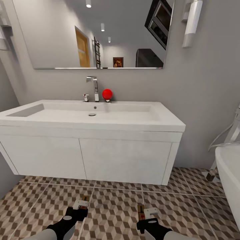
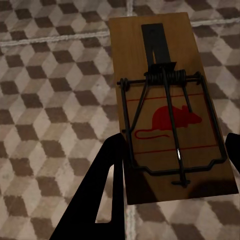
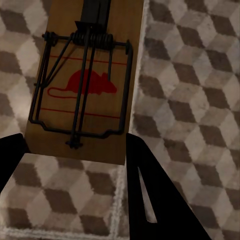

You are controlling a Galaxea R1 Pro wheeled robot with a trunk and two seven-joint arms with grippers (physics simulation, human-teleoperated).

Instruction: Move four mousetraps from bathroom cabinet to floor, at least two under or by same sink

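Each of my grippers is shut on a mousetrap, low over the bathroom floor (image 1: 116, 206) in front of the sink. The left gripper (image 1: 81, 206) (image 2: 175, 145) has its black fingers (image 2: 107, 185) against the long edges of a brown wooden mousetrap (image 1: 84, 200) (image 2: 165, 65) with a red mouse print and a wire spring. My right gripper (image 1: 146, 214) (image 3: 75, 142) holds a matching mousetrap (image 1: 141, 210) (image 3: 115, 30) the same way. The white bathroom sink (image 1: 100, 115) with its chrome tap (image 1: 95, 87) sits on the wall-hung vanity (image 1: 123, 160) straight ahead. I cannot tell whether the traps touch the tiles.
A red ball (image 1: 107, 94) stands on the basin's back ledge beside the tap. The white bathtub (image 1: 230, 173) and its hose close off the right side. A grey wall (image 1: 6, 100) bounds the left. Open tiles lie under and before the vanity.
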